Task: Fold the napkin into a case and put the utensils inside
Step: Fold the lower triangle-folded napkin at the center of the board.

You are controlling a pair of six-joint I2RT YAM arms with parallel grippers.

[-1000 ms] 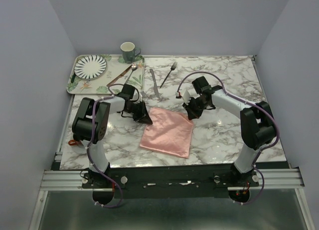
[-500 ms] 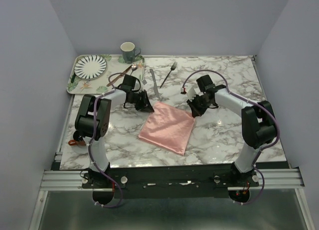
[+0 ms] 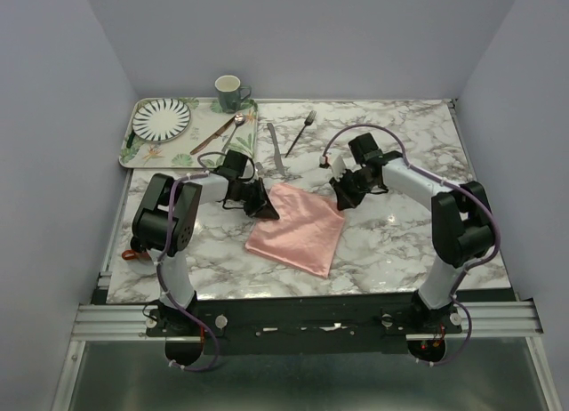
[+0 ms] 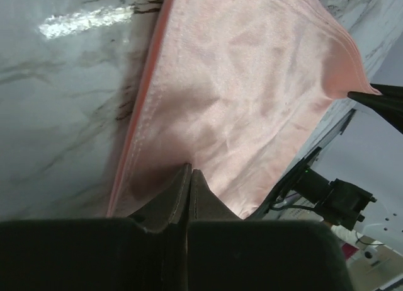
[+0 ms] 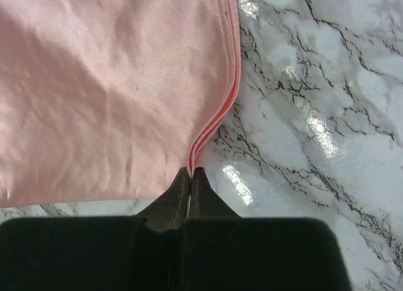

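The salmon-pink napkin (image 3: pixel 298 226) lies on the marble as a roughly square, layered fold; no narrow case shows. My left gripper (image 3: pixel 266 210) is shut, its tips (image 4: pixel 189 170) resting on the napkin (image 4: pixel 252 83) just inside its left edge, with no cloth seen between them. My right gripper (image 3: pixel 342 202) is shut on the napkin's (image 5: pixel 94 83) stacked right-hand edge, which runs into its closed tips (image 5: pixel 191 171). The silver fork (image 3: pixel 302 131) and the knife (image 3: pixel 276 149) lie on the table behind the napkin, apart from both grippers.
A patterned tray (image 3: pixel 133 155) at the back left holds a striped plate (image 3: pixel 162 117), a spoon (image 3: pixel 235 126) and a brown-handled utensil (image 3: pixel 206 141). A mug (image 3: pixel 229 92) stands at the tray's far right corner. Walls close in both sides.
Both grippers dragged the napkin back and slightly left. The left gripper then slid from the napkin's far corner toward me along its left edge.
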